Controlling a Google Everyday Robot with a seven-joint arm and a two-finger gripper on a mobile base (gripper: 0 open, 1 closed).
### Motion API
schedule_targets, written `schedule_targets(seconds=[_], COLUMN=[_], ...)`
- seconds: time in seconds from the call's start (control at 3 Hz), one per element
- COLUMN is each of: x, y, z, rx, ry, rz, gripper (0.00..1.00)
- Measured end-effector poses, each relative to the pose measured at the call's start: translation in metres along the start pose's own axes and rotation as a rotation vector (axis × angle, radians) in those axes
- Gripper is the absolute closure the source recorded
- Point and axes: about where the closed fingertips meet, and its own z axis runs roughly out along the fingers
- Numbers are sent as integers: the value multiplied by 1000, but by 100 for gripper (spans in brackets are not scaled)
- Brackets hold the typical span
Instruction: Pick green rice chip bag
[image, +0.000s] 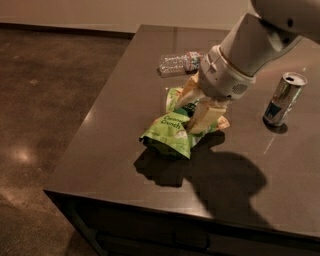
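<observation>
The green rice chip bag (169, 131) is a crinkly light-green pouch with dark green markings. It hangs tilted, its lower end just above the dark table (115, 115), with a shadow under it. My gripper (194, 111) comes down from the upper right. Its cream fingers (206, 114) are shut on the bag's upper end. The part of the bag between the fingers is hidden.
A clear plastic water bottle (180, 62) lies on its side behind the gripper. A silver drink can (284, 98) stands at the right. A bit of yellowish packet (223, 123) shows beside the fingers. The table's left and front edges drop to a brown floor (45, 100).
</observation>
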Motion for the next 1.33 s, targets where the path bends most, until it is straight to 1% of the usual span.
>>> schedule_targets(seconds=[0.33,0.67,1.0,1.33], x=[-7,-17,-27,-27], y=[-5,-14,-21,-21], z=[-30,-59,-83,-83], rx=[29,48,74,74], ry=[-58,-101,-143,-143], rz=[11,12,2,2], gripper=[100,100,100,100])
